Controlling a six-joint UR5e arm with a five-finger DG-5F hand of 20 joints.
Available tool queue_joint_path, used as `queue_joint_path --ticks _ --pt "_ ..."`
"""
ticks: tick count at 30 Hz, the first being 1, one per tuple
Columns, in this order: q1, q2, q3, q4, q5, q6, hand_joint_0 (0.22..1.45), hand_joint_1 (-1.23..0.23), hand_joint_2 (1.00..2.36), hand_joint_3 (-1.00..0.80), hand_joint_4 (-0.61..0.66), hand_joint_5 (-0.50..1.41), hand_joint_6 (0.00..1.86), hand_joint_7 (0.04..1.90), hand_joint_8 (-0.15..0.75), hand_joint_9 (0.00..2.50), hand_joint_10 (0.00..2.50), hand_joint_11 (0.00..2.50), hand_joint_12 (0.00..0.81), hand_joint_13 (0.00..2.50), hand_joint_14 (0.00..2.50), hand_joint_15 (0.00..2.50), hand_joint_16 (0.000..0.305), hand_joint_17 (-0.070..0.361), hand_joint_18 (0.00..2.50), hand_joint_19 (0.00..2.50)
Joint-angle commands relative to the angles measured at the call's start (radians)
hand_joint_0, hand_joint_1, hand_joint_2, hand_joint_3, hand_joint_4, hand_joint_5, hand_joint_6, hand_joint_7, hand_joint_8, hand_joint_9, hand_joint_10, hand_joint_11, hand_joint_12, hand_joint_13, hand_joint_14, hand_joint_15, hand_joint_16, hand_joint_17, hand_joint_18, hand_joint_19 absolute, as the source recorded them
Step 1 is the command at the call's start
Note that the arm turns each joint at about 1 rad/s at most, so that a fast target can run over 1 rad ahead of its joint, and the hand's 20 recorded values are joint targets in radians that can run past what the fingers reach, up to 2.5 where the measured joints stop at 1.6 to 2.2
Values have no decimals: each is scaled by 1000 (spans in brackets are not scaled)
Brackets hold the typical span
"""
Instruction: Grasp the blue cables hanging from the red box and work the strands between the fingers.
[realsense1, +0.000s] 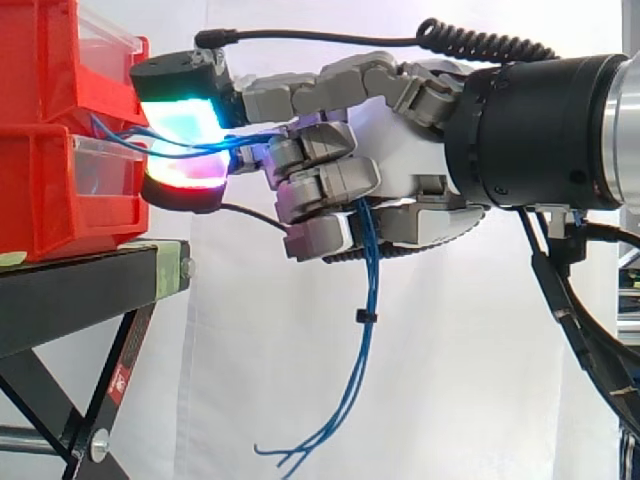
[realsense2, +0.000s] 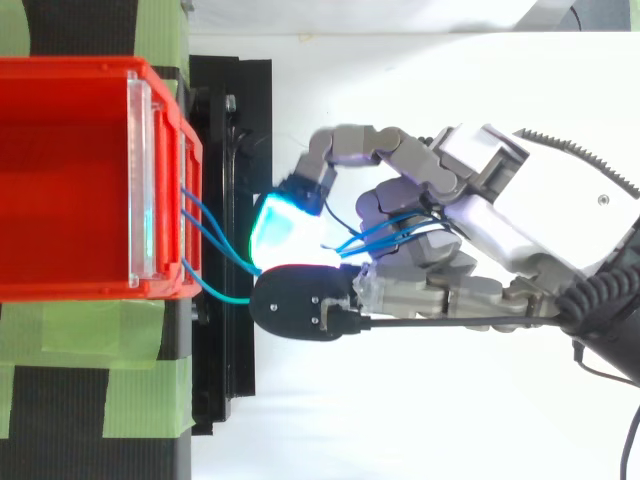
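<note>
On the black stand (realsense1: 70, 295) at the left sit stacked red boxes (realsense1: 45, 150). Just beside their front, the hand (realsense1: 400, 150) has its fingers (realsense1: 325, 185) curled round the blue cables (realsense1: 370, 270), which run from the boxes' front through the grasp and dangle below the palm, bound by a small black tie (realsense1: 366, 316).

A lab: white curtain (realsense1: 450, 350), red bins (realsense1: 40, 190) on black stand (realsense1: 70, 290)

Blue cables (realsense1: 367, 270), red box (realsense1: 40, 180), blk stand (realsense1: 70, 290), grey/white hand (realsense1: 400, 160).
</note>
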Motion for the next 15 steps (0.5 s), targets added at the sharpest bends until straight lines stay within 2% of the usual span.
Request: queue_joint_path --ticks 1,2,3,4,5,6,7,8,9,10,11,12,13,14,15 --pt "-2 6 1 -26 -1 54 996 -773 1011 -62 249 -145 1502 1179 350 908 2500 1993 431 1023 2500 1295 63 142 1391 1652" --pt "0 8 -1 -32 -1 60 830 -743 1014 -363 277 -156 1477 1245 350 908 2500 1993 431 1023 2500 1295 63 142 1391 1652" --pt "0 8 1 -40 -1 69 804 -734 1015 -453 277 -157 1462 1265 350 908 2500 1993 431 1023 2500 1295 63 142 1391 1652" --pt "0 8 1 -60 -3 86 798 -711 1012 -654 291 -105 1459 1288 350 908 2500 1993 431 1023 2500 1295 63 142 1391 1652" --pt "-2 8 1 -74 -3 98 868 -684 1014 -581 256 -57 1464 1295 350 908 2500 1993 431 1023 2500 1295 63 142 1391 1652" --pt "0 8 1 -78 -3 104 882 -686 1016 -537 228 -60 1461 1310 350 908 2500 1993 431 1023 2500 1295 63 142 1391 1652" --pt "0 8 1 -83 -3 110 928 -718 1018 -235 114 -98 1502 1317 350 908 2500 1993 431 1023 2500 1295 63 142 1391 1652" --pt "0 8 1 -87 -3 118 1050 -758 1118 68 130 -121 1548 1300 350 908 2500 1993 431 1023 2500 1295 63 142 1391 1652" --pt "0 8 1 -94 -4 127 1050 -758 1118 68 130 -121 1548 1300 350 908 2500 1993 431 1023 2500 1295 63 142 1391 1652" --pt "0 6 1 -95 -3 130 1211 -662 1005 205 177 -41 1507 1275 350 908 2500 1993 431 1023 2500 1295 63 142 1391 1652" --pt "0 8 1 -95 -3 132 1245 -630 1005 130 197 49 1458 1306 350 908 2500 1993 431 1023 2500 1295 63 142 1391 1652" --pt "0 8 1 -95 -3 135 1245 -629 1005 100 215 63 1448 1303 350 908 2500 1993 431 1023 2500 1295 63 142 1391 1652" --pt "0 8 1 -95 -3 135 1158 -646 1024 69 307 84 1327 1329 350 908 2500 1993 431 1023 2500 1295 63 142 1391 1652" --pt "0 8 1 -94 -3 135 961 -649 1252 -5 351 79 1189 1263 350 908 2500 1993 431 1023 2500 1295 63 142 1391 1652" --pt "0 8 1 -94 -3 135 918 -662 1285 -29 361 71 1153 1256 350 908 2500 1993 431 1023 2500 1295 63 142 1391 1652"
